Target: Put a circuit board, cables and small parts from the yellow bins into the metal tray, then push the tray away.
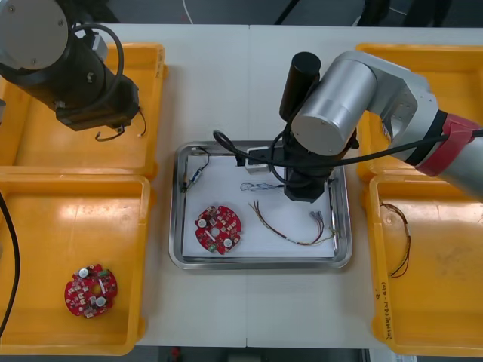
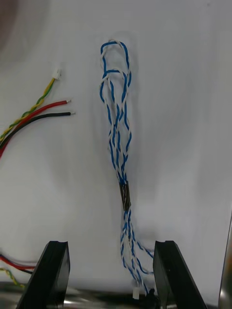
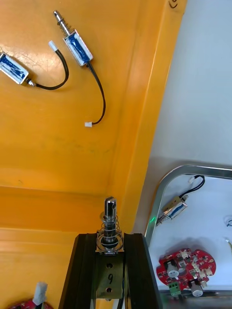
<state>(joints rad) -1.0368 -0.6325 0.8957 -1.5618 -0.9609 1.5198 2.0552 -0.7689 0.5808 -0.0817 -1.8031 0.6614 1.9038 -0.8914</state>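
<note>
Yellow plastic bins (image 1: 45, 219), four; round red circuit boards (image 1: 218, 228), two. Left pincer (image 3: 110, 237) clamps one small metal part (image 3: 110, 215); right pincer (image 2: 111, 245) gapes wide.

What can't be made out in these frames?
Right gripper: in the front view, hidden under its own wrist.
Blue and white cable: near end runs partly behind the right finger in the right wrist view.
Small metal part: sides hidden by the fingers of the left gripper, left wrist view; its face and spring-wrapped tip show.
</note>
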